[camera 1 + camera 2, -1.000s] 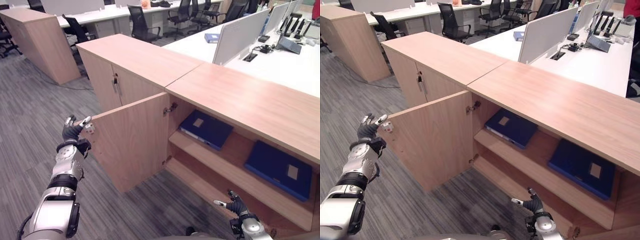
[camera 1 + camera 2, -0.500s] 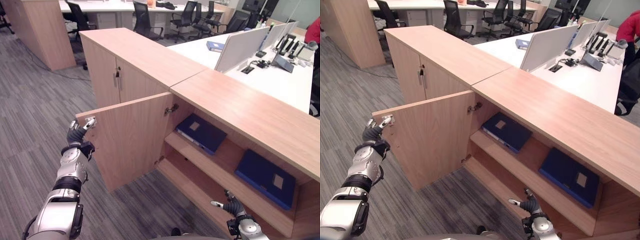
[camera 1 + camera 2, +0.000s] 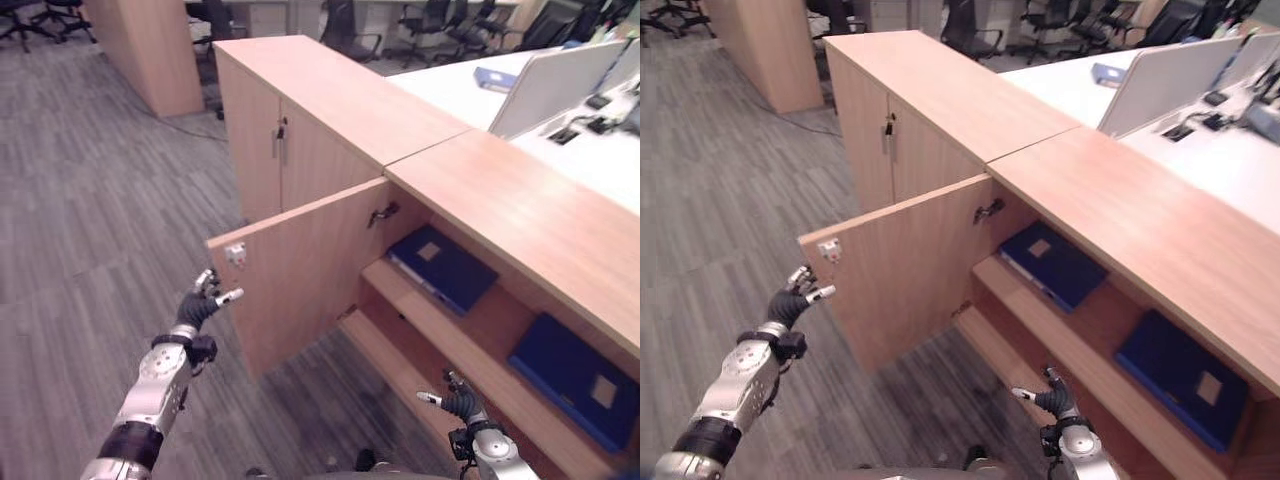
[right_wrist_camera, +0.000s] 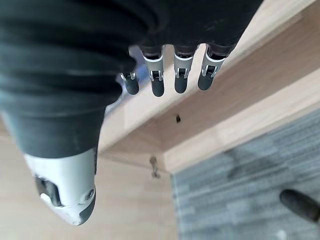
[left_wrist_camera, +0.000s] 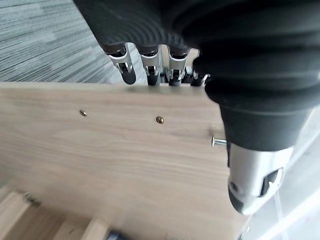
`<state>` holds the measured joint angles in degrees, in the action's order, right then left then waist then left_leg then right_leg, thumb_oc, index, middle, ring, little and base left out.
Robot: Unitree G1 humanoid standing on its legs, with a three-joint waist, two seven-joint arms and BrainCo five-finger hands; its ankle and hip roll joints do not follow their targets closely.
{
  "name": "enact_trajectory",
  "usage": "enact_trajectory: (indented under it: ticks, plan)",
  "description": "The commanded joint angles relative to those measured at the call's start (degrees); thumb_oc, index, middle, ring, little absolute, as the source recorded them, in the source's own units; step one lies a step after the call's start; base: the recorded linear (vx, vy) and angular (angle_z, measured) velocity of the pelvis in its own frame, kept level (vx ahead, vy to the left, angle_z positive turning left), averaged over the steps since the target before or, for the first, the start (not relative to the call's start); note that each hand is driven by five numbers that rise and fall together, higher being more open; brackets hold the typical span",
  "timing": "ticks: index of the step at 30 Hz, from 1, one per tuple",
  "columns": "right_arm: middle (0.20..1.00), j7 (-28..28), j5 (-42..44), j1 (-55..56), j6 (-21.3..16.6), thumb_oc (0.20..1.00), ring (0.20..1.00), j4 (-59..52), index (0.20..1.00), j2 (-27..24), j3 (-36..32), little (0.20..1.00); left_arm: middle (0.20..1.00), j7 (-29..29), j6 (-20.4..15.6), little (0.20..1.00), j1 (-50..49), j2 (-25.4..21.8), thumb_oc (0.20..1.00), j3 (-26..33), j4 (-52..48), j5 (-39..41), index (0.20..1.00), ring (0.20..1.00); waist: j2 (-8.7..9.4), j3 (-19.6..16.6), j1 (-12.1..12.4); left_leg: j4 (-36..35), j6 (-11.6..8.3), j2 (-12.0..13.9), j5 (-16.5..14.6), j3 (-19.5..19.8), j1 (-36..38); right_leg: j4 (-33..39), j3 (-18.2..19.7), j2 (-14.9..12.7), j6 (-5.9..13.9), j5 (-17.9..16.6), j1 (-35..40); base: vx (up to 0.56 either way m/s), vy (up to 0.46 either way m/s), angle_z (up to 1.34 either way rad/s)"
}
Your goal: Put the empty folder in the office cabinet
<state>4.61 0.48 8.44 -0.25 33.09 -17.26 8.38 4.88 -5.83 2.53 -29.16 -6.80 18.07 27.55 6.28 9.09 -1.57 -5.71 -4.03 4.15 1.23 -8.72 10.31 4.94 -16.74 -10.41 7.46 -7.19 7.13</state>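
The office cabinet (image 3: 520,215) stands with its door (image 3: 300,265) swung open. Two blue folders (image 3: 443,267) lie on its upper shelf. The left hand (image 3: 203,301) hovers released near the door's free edge; the right hand (image 3: 452,402), fingers relaxed, hangs empty before the lower shelf (image 3: 400,365).

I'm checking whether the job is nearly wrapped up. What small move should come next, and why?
Probably bring the left hand up to the open door and push it shut. Two blue folders already lie on the shelf, both hands look open and hold nothing, and the left hand hangs just below the door's outer edge.
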Motion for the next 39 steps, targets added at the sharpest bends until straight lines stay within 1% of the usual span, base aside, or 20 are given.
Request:
enact_trajectory:
  ticks: [1,4,12,14,16,19,20,21,22,23,24,25,26,27,28,31,32,34,37,39]
  plan:
    - [1.000,-0.4,-2.4,-1.1,-1.9,1.000,1.000,-4.0,1.000,0.0,-1.0,1.000,1.000,4.0,-2.0,1.000,5.0,-0.2,1.000,-0.2,-2.3,-0.7,1.000,1.000,0.62,-0.6,-0.2,0.7,0.92,-0.2,-7.8,0.9,2.2,-7.5,1.8,-3.6,5.51,4.1,-2.9,-0.01,0.023,0.05]
    - [1.000,-1.1,-3.1,-0.7,-1.8,1.000,1.000,-4.0,1.000,-0.2,-1.6,1.000,1.000,6.7,-1.6,1.000,2.7,-1.6,1.000,-0.5,-6.2,-0.6,1.000,1.000,-0.57,-0.6,0.1,0.7,1.23,-0.7,-7.6,1.8,1.7,-8.2,1.4,-4.2,5.47,4.4,-3.0,-0.02,0.043,0.11]
    - [1.000,-1.3,-3.5,-0.5,-1.4,1.000,1.000,-5.1,1.000,-0.6,-2.5,1.000,1.000,8.7,-1.0,1.000,0.4,-2.3,1.000,-1.1,-10.7,-1.2,1.000,1.000,-2.30,-0.6,-0.1,0.7,1.67,-1.5,-7.4,2.4,1.1,-9.1,0.9,-5.1,5.43,4.5,-3.4,-0.01,0.022,0.05]
    - [1.000,-1.3,-3.4,-0.5,-1.4,1.000,1.000,-5.1,1.000,-0.6,-2.7,1.000,1.000,8.8,-1.0,1.000,0.2,-1.7,1.000,-1.8,-10.9,-1.3,1.000,1.000,-2.77,-0.6,-0.3,0.7,1.73,-1.7,-7.3,2.3,1.0,-9.2,0.9,-5.4,5.47,4.4,-3.6,-0.02,0.013,0.00]
    - [1.000,-0.6,-3.4,-1.3,-0.9,1.000,1.000,-4.5,1.000,-0.7,-3.4,1.000,1.000,8.4,-1.1,1.000,-0.6,0.4,1.000,-2.8,-11.7,-1.8,1.000,1.000,-4.13,0.2,-0.9,0.8,2.15,-2.0,-7.2,1.0,0.9,-10.2,1.4,-6.0,5.83,3.7,-5.0,-0.06,0.028,-0.01]
    - [1.000,0.2,-3.5,-2.4,-0.4,1.000,1.000,-4.0,1.000,-0.9,-4.1,1.000,1.000,7.8,-0.9,1.000,-1.8,2.7,1.000,-3.7,-12.2,-0.9,1.000,1.000,-5.29,1.2,-1.1,1.1,2.61,-1.9,-7.1,-0.6,0.9,-13.0,1.8,-6.9,6.10,3.2,-7.1,-0.08,0.014,-0.23]
    - [1.000,0.6,-3.6,-3.2,-0.1,1.000,1.000,-3.2,1.000,-1.0,-4.3,1.000,1.000,7.7,-0.6,1.000,-2.4,3.5,1.000,-4.3,-12.4,-0.5,1.000,1.000,-5.82,1.8,-0.8,1.2,2.71,-1.7,-7.0,-1.4,0.9,-14.7,0.5,-7.9,6.35,2.4,-8.3,-0.13,-0.022,-0.31]
    - [1.000,1.1,-3.6,-4.1,0.1,1.000,1.000,-2.6,1.000,-1.0,-4.4,1.000,1.000,7.7,-0.3,1.000,-3.0,3.9,1.000,-4.8,-13.0,-0.3,1.000,1.000,-6.50,2.2,-0.1,1.5,2.78,-1.4,-6.9,-2.9,0.8,-16.5,-2.9,-9.9,6.46,1.3,-9.1,-0.18,-0.037,-0.39]
    - [1.000,1.5,-3.5,-5.1,0.2,1.000,1.000,-1.8,1.000,-1.0,-4.5,1.000,1.000,8.0,0.1,1.000,-3.4,4.1,1.000,-5.2,-13.6,0.2,1.000,1.000,-7.22,2.4,0.6,1.9,2.75,-1.0,-6.9,-4.6,0.2,-18.3,-8.2,-12.3,6.34,1.0,-9.3,-0.16,-0.057,-1.02]
    - [1.000,1.8,-3.0,-6.2,0.0,1.000,1.000,-0.9,1.000,-0.6,-4.2,1.000,1.000,8.6,0.6,1.000,-5.6,3.9,1.000,-5.4,-14.8,1.0,1.000,1.000,-8.15,2.2,2.0,2.3,2.55,-0.1,-7.4,-7.3,-0.4,-21.1,-16.3,-15.8,6.44,0.9,-8.4,-0.15,-0.048,-1.14]
    - [1.000,1.9,-3.0,-6.2,-0.1,1.000,1.000,-0.8,1.000,-0.7,-4.2,1.000,1.000,8.7,0.7,1.000,-5.8,3.9,1.000,-5.3,-15.0,1.1,1.000,1.000,-7.97,2.4,1.9,2.7,2.65,-0.2,-6.9,-8.1,-0.8,-21.4,-17.4,-16.3,5.67,0.6,-8.5,-0.04,-0.107,-1.34]
    - [1.000,2.0,-2.7,-6.5,-0.5,1.000,1.000,-0.4,1.000,-0.5,-4.0,1.000,1.000,9.5,1.1,1.000,-7.5,3.2,1.000,-5.2,-15.6,1.3,1.000,1.000,-8.05,1.8,2.4,2.5,2.19,0.2,-7.5,-8.7,-0.9,-21.3,-18.3,-16.4,6.67,1.6,-7.5,0.01,-0.127,-0.84]
    - [1.000,2.2,-2.4,-6.5,-0.3,1.000,1.000,-0.2,1.000,-0.3,-4.4,1.000,1.000,9.7,1.4,1.000,-8.9,2.9,1.000,-5.0,-16.3,1.1,1.000,1.000,-7.95,1.6,2.6,2.4,2.01,0.4,-7.3,-9.2,-1.0,-21.0,-18.0,-16.6,6.79,1.2,-7.7,0.12,-0.234,-0.68]
    - [1.000,2.5,-1.7,-5.9,-0.2,1.000,1.000,-0.6,1.000,-0.2,-5.0,1.000,1.000,10.9,1.6,1.000,-10.9,1.9,1.000,-5.5,-17.5,0.4,1.000,1.000,-8.39,0.9,2.2,2.9,1.31,1.0,-6.6,-9.9,-1.7,-17.5,-15.6,-15.1,6.63,2.4,-7.4,0.03,-0.222,-0.54]
    - [1.000,2.5,-1.6,-5.9,-0.3,1.000,1.000,-0.6,1.000,-0.5,-5.3,1.000,1.000,11.4,1.7,1.000,-11.8,1.6,1.000,-5.7,-17.7,0.1,1.000,1.000,-8.50,1.0,2.0,3.4,1.07,1.1,-5.4,-11.2,-2.5,-14.9,-16.1,-14.8,5.91,1.7,-7.4,0.02,-0.231,-0.38]
    - [1.000,3.0,-2.0,-5.7,-0.4,1.000,1.000,-0.5,1.000,-1.6,-5.2,1.000,1.000,12.4,2.0,1.000,-13.3,1.7,1.000,-6.3,-18.5,0.9,1.000,1.000,-10.11,0.9,1.2,3.9,-0.67,2.7,-3.9,-11.4,-3.5,-8.7,-14.7,-11.4,5.59,2.0,-5.7,-0.01,-0.165,-0.41]
    - [1.000,2.9,-2.0,-5.7,-0.3,1.000,1.000,-0.5,1.000,-1.9,-5.0,1.000,1.000,12.5,2.2,1.000,-13.5,2.0,1.000,-6.6,-18.7,1.4,1.000,1.000,-10.65,1.0,0.8,4.0,-1.14,3.2,-3.5,-11.5,-3.6,-7.5,-14.2,-10.5,5.37,2.2,-5.3,0.00,-0.097,-0.36]
    - [1.000,3.0,-2.0,-5.8,-0.4,1.000,1.000,-0.4,1.000,-2.3,-4.8,1.000,1.000,12.4,2.2,1.000,-13.8,2.4,1.000,-6.5,-19.2,1.9,1.000,1.000,-11.18,1.2,0.5,4.1,-1.53,3.8,-3.2,-11.8,-3.6,-6.7,-13.9,-9.7,5.16,2.4,-5.1,0.01,-0.106,-0.26]
    - [1.000,3.9,-1.6,-7.3,-0.5,1.000,1.000,0.8,1.000,-3.5,-4.2,1.000,1.000,11.7,2.6,1.000,-12.9,3.9,1.000,-7.6,-20.5,3.4,1.000,1.000,-12.88,1.8,-1.0,5.9,-2.85,5.5,-2.7,-12.9,-4.0,-5.6,-11.4,-7.3,3.94,3.7,-5.6,0.00,-0.169,-0.36]
    - [1.000,4.4,-1.4,-7.7,-0.4,1.000,1.000,1.3,1.000,-3.6,-4.1,1.000,1.000,11.5,2.5,1.000,-12.4,4.2,1.000,-8.0,-20.9,3.6,1.000,1.000,-13.18,1.9,-1.5,6.6,-3.21,6.1,-2.7,-13.2,-3.9,-5.0,-10.8,-6.5,3.55,4.1,-5.6,0.01,-0.125,-0.45]
